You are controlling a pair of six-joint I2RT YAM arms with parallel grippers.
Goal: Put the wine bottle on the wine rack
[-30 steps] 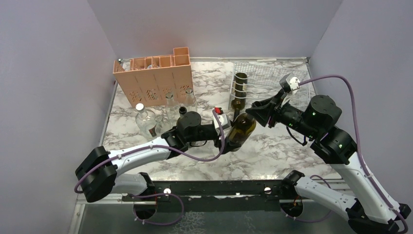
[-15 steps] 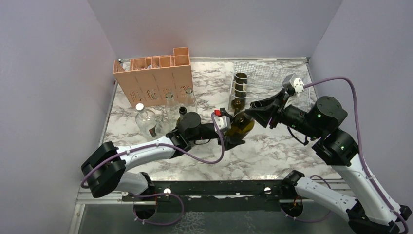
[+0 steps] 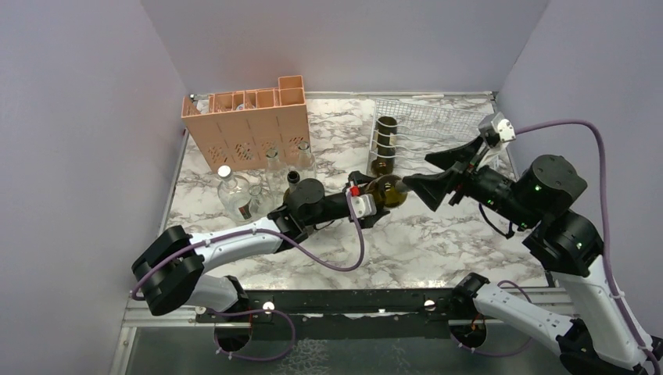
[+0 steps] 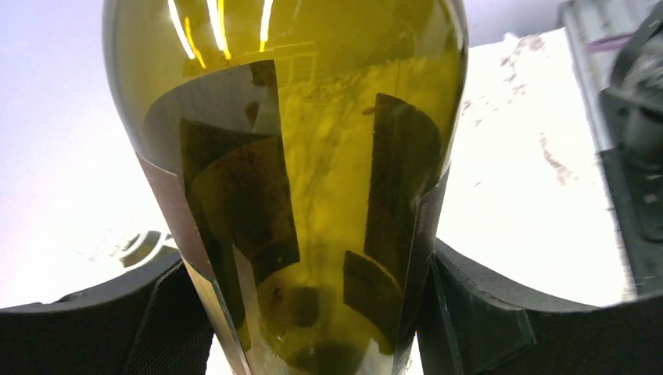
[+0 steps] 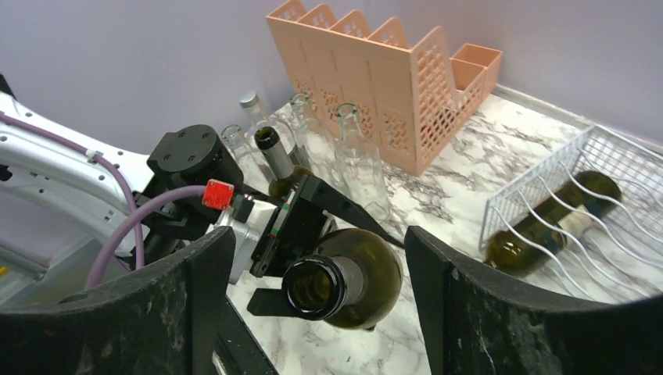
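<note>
The olive-green wine bottle [image 3: 388,191] hangs steeply tilted above the marble table, its open mouth toward the right arm. My left gripper [image 3: 366,197] is shut on its base end; in the left wrist view the bottle [image 4: 313,156] fills the frame, with the left gripper [image 4: 305,320] pressing both sides. My right gripper [image 3: 417,173] stands open, its fingers either side of the neck without touching. In the right wrist view the bottle [image 5: 367,273] sits between the wide-apart fingers of the right gripper [image 5: 313,308]. The white wire wine rack [image 3: 442,125] at the back right holds another green bottle [image 3: 384,144].
A peach-orange crate [image 3: 250,125] stands at the back left. Several clear glass bottles [image 3: 234,191] and a dark-necked bottle [image 3: 293,178] stand in front of it, beside the left arm. The rack [image 5: 571,180] and its bottle [image 5: 547,223] lie behind the right gripper.
My left gripper closed on the bottle's base. My right gripper let go of the neck, opened and drew back to the right. The bottle swung from tilted to more upright.
</note>
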